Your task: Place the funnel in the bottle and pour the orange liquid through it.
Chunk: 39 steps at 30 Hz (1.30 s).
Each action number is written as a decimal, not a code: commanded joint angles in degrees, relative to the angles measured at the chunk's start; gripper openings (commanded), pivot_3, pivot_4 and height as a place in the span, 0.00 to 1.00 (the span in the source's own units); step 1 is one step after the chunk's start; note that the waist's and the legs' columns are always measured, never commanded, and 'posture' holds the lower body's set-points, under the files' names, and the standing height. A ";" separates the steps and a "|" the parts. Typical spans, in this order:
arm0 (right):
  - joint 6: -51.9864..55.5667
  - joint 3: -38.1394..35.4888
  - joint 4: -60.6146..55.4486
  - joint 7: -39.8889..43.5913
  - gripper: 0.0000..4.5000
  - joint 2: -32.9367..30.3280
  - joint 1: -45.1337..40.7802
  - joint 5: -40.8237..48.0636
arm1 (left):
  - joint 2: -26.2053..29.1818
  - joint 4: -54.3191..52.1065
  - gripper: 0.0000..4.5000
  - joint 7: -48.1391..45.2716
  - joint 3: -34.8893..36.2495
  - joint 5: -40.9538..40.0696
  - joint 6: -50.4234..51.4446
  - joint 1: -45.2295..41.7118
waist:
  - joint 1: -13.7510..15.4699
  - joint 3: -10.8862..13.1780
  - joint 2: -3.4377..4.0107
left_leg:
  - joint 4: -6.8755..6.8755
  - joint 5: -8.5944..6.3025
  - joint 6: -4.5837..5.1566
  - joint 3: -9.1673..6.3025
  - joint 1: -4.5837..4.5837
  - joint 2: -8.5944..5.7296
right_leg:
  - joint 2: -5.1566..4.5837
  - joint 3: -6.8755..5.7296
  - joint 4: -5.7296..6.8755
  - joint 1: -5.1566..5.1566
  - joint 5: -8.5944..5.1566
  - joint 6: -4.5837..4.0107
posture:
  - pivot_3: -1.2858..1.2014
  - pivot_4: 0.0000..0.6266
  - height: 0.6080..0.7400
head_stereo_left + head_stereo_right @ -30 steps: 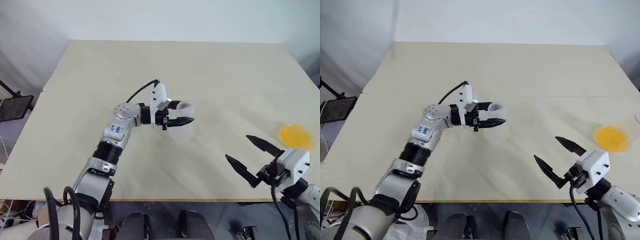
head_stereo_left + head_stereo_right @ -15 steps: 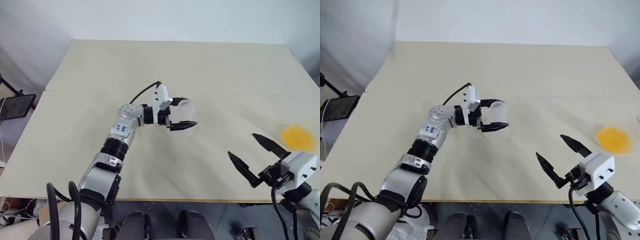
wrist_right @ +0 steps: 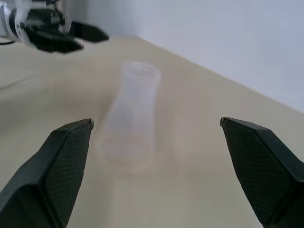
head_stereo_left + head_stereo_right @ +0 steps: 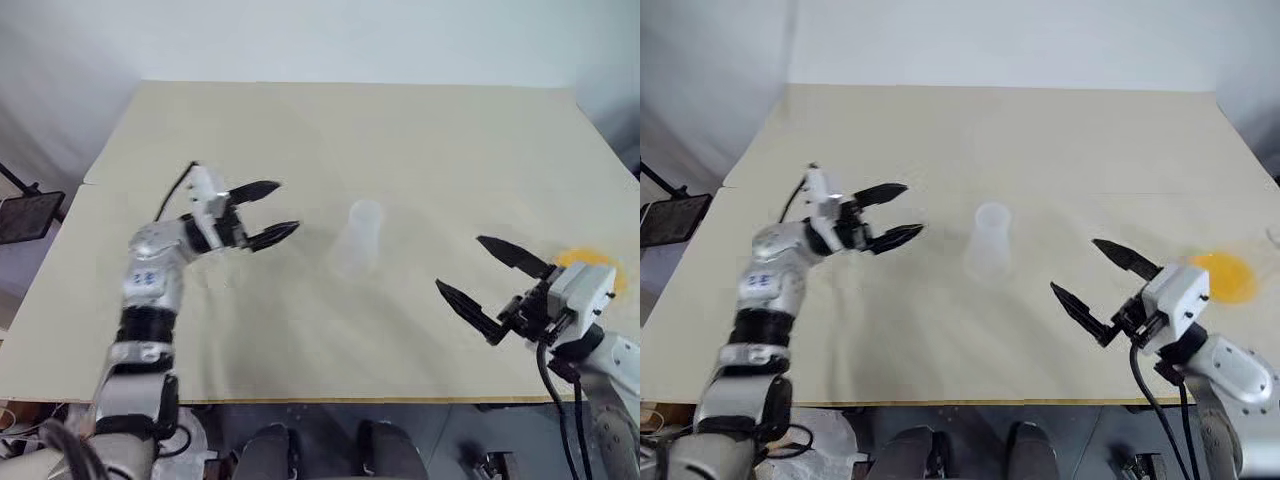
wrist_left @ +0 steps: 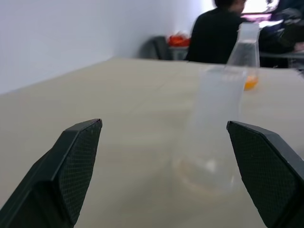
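Clear bottle [image 4: 361, 236] stands upright between both open grippers.

Your counter [image 4: 300, 130] is a pale beige surface with a seam running across it. The bottle [image 4: 361, 238] stands upright near its middle. Well off to the right, by the counter's edge, sits a clear vessel [image 5: 248, 50] holding orange liquid [image 4: 1225, 276].
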 commanded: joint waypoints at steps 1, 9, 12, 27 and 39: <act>0.81 2.80 2.04 6.22 1.00 -3.02 -3.21 2.00 | 4.19 -6.48 0.99 5.04 6.94 -1.67 0.86 8.69 | -0.57 0.00 -0.01 | -0.03 0.00 0.00 0.00 -0.01 0.00 | -0.01 0.00 -0.01 0.00 0.00 0.00 | 0.52 0.24 1.00; 1.06 10.44 4.50 14.03 1.00 -3.85 -10.74 2.44 | 9.03 -21.16 0.99 13.48 20.06 -7.71 9.52 27.29 | 0.40 0.07 -0.19 | 0.19 -0.09 0.03 -0.30 -0.11 -0.05 | -0.17 -0.08 -0.04 0.15 0.00 0.00 | 0.52 0.24 1.00; 1.05 13.13 4.83 15.23 1.00 -3.02 -12.47 2.37 | 8.84 -24.91 0.99 14.17 24.28 -8.58 11.06 36.53 | 0.50 0.07 -0.19 | 0.18 -0.11 0.00 -0.39 -0.11 -0.05 | -0.17 -0.14 -0.02 0.17 0.00 0.00 | 0.52 0.24 1.00; -1.67 13.42 8.97 15.05 1.00 -1.85 -12.89 -0.87 | 7.26 -25.19 0.99 15.82 19.72 -7.13 10.40 40.98 | 0.89 0.05 -0.22 | 0.17 -0.16 -0.08 -0.35 -0.08 -0.04 | -0.24 -0.14 0.01 0.14 -0.02 -0.05 | 0.52 0.24 1.00; -2.19 12.58 6.27 10.96 1.00 -0.95 -10.02 -2.01 | 5.80 -11.22 0.91 17.49 8.02 -1.55 9.07 23.16 | 0.82 0.05 -0.22 | 0.15 -0.16 -0.07 -0.16 -0.08 -0.03 | -0.09 -0.14 0.02 0.07 -0.01 -0.05 | 0.52 0.24 1.00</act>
